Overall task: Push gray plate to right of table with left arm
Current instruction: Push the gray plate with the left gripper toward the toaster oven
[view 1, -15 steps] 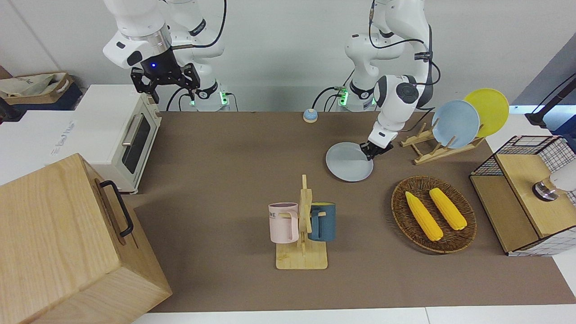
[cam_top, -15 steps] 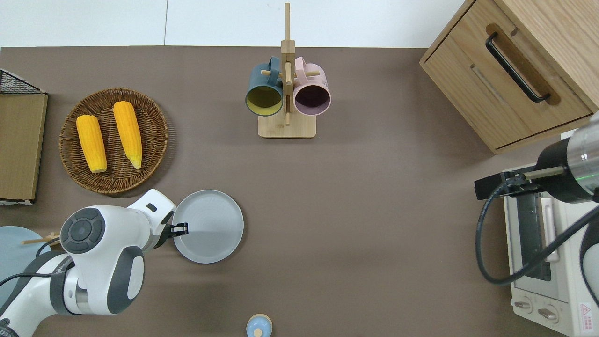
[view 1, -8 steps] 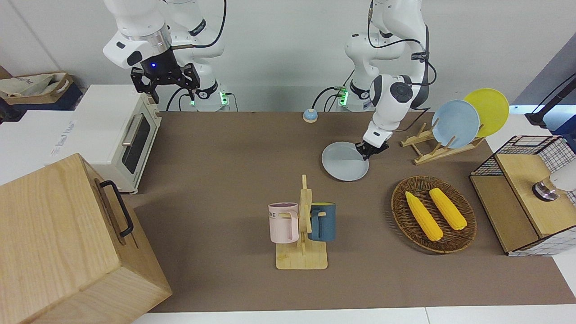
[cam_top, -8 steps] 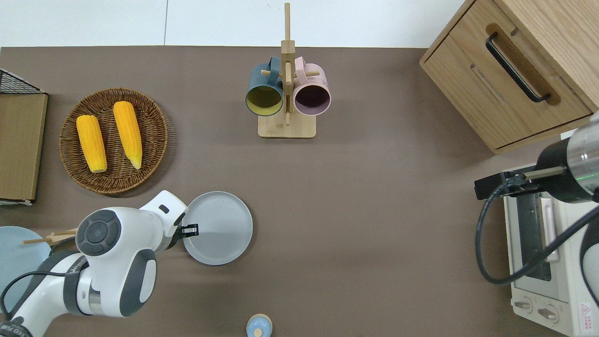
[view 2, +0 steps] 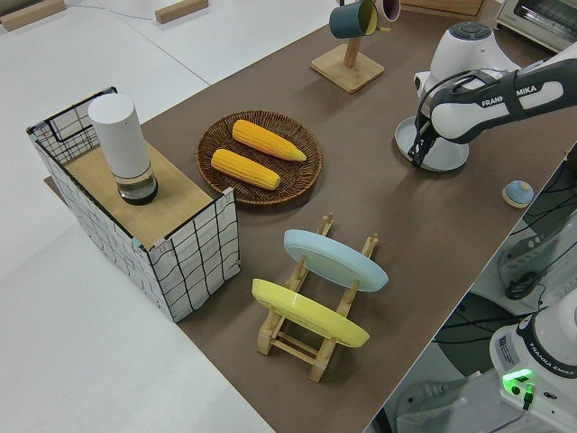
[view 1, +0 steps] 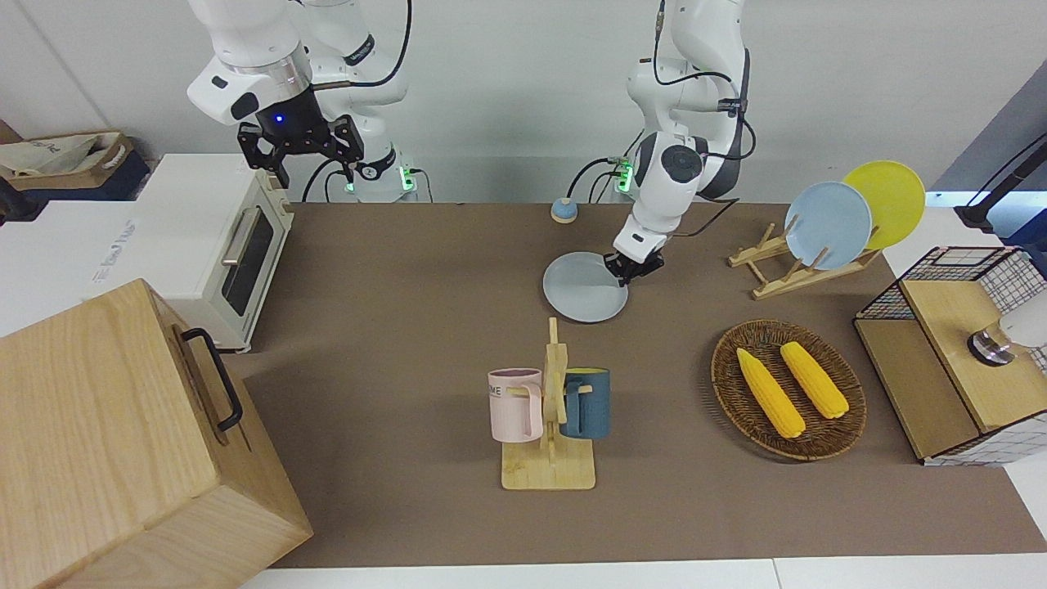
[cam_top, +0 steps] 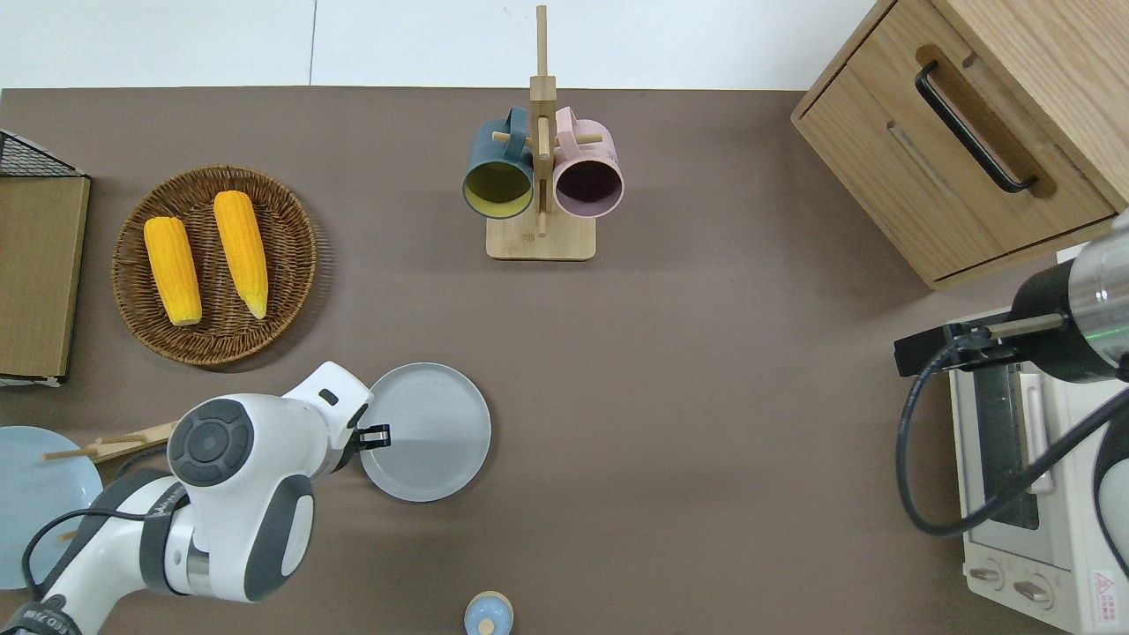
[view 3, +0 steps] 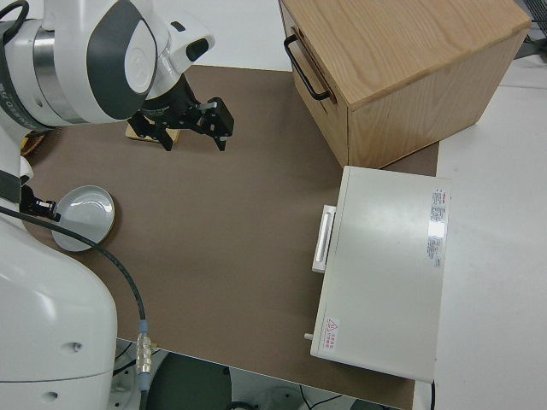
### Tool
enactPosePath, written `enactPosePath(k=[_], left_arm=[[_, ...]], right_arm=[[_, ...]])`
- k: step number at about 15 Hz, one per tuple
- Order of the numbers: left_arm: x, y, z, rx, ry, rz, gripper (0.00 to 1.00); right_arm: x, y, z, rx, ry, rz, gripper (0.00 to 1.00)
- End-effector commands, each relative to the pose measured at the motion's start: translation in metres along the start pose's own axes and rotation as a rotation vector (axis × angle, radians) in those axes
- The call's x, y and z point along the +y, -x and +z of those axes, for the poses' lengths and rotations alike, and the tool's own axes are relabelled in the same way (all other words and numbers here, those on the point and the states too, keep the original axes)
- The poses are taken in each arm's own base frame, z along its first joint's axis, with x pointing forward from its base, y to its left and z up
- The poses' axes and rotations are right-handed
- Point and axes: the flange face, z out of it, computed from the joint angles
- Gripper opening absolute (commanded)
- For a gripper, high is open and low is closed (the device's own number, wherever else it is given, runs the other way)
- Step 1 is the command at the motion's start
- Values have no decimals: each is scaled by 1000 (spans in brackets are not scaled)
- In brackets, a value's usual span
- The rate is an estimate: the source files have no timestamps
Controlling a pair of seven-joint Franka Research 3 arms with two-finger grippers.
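The brown table (cam_top: 706, 397) carries the gray plate (cam_top: 437, 432), which looks rigid, light and likely to slide easily. The left gripper (cam_top: 377, 435) meets its rim at the edge toward the left arm's end, the proper push point; its fingers are closed. The right arm is parked with fingers spread

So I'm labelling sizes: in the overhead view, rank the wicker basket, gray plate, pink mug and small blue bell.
1. wicker basket
2. gray plate
3. pink mug
4. small blue bell

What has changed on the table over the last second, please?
The left end effector, at the rim of the gray plate, has slid the plate along the table toward the right arm's end. The right arm stayed parked; the mug stand and wicker basket did not move.
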Motion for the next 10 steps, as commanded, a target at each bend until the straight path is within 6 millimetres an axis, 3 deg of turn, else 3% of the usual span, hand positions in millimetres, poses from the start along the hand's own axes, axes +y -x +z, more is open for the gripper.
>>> enactPosePath(k=[1,4,10], left_arm=[[41,2,27,-20,22,-13,0],[81,4,34,-25,26,-37,0],[140,1,38,-16,47,-98,0]], right_arm=[[2,4,-3,-4,-7,3,983],[2,4,-3,-5,-7,2,983],[2,4,-3,-4,-8,2,983]])
